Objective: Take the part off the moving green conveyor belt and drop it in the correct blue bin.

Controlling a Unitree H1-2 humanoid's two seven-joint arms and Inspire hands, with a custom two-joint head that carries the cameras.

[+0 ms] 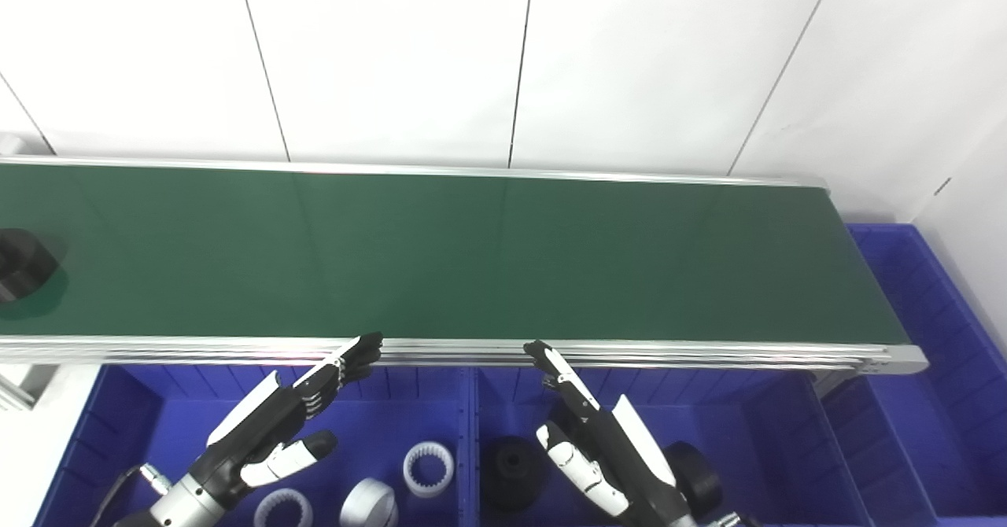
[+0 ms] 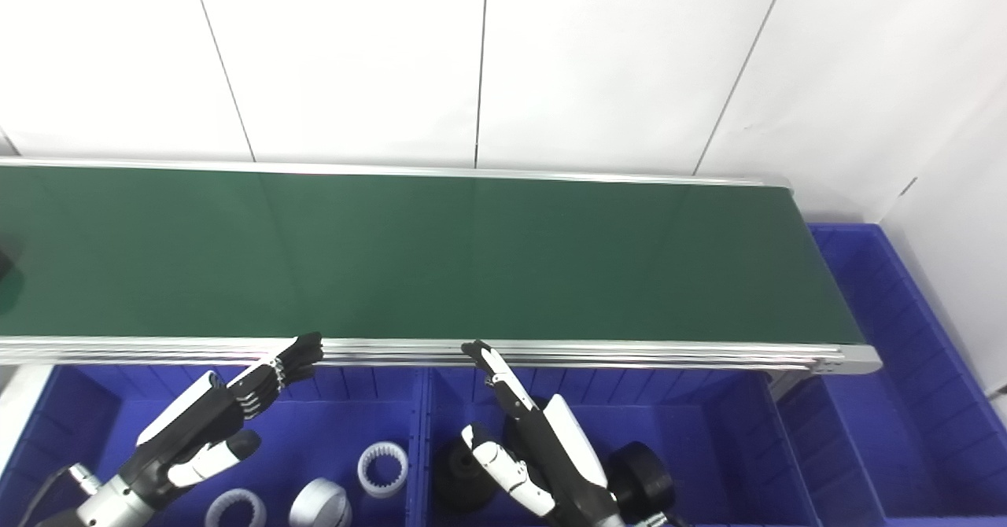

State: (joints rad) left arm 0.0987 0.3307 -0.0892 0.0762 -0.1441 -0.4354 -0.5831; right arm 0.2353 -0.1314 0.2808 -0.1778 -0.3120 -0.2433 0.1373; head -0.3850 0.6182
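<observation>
Entering at belt point(image 1: 472, 252) far-left edge, black part point(image 1: 22, 263); both hands open w/ room.

Black round part point(image 1: 22, 263) lies at green belt's point(image 1: 472, 259) far left edge

A white panelled wall point(image 1: 503, 55), divided by thin dark seams, runs behind the work area. A second white wall point(image 1: 971, 220) meets it at the far right corner. At lower left, a pale floor or surface point(image 1: 35, 440) and a bit of grey metal frame point(image 1: 12, 389) show.
</observation>
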